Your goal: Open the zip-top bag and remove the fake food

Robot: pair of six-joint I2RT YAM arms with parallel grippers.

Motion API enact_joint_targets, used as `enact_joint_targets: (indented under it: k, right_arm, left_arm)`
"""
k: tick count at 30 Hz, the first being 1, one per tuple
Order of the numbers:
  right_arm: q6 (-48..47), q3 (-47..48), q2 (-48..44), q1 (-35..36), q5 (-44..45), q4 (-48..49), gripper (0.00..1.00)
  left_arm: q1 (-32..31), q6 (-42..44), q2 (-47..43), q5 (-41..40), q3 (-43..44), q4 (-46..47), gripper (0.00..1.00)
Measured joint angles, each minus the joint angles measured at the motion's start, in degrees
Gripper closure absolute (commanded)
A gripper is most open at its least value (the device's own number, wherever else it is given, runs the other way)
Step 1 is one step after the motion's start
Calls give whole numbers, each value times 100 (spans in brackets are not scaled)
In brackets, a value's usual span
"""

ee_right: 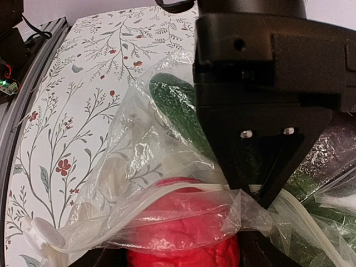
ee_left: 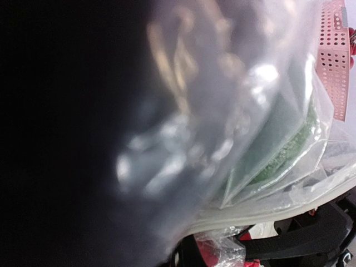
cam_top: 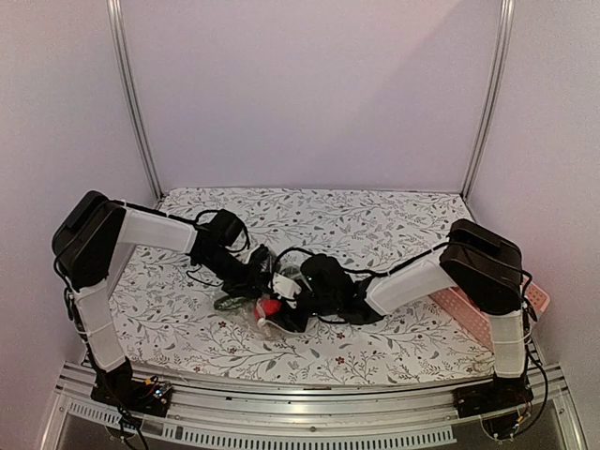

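The clear zip-top bag lies crumpled at the table's middle, between both grippers. In the right wrist view my left gripper comes down from above, shut on the bag's white zip strip. A red piece of fake food fills the gap between the fingers of my right gripper, which touch it on both sides; the bag's lip drapes over its top. A long green cucumber lies deeper inside. In the left wrist view blurred plastic covers the lens, so its own fingers are hidden.
A pink lattice basket sits at the right, partly under my right arm, and shows as the basket in the left wrist view. The floral tablecloth covers the table. A metal rail runs along the near edge.
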Motion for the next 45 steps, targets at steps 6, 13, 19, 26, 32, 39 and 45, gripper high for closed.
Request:
enact_joint_targets:
  k: [6,13,19,26,32,39,45]
  right_arm:
    - [31,-133,2,0,15,197,57]
    - [-4,-686,-608,7,376,-46,65]
    - [-2,-782,-1397,9,713,-350,67]
    - [289,-826,-2293,-122,953,-479,66]
    - [887,-1176,-3220,-680,1191,-1073,66]
    - [1797,-1919,-4747,-1676,1537,-2284,65]
    - [2476,-2542,-6199,-2511,1705,-3407,65]
  left_arm:
    - [0,4,0,2,0,-2,100]
    - [-2,55,-2,9,-24,20,100]
    - [-9,68,-2,2,-26,39,100]
    - [-68,72,92,-9,105,35,100]
    - [-149,72,323,13,400,28,100]
    - [-205,96,503,44,647,-2,100]
    - [-219,116,540,61,695,-15,100]
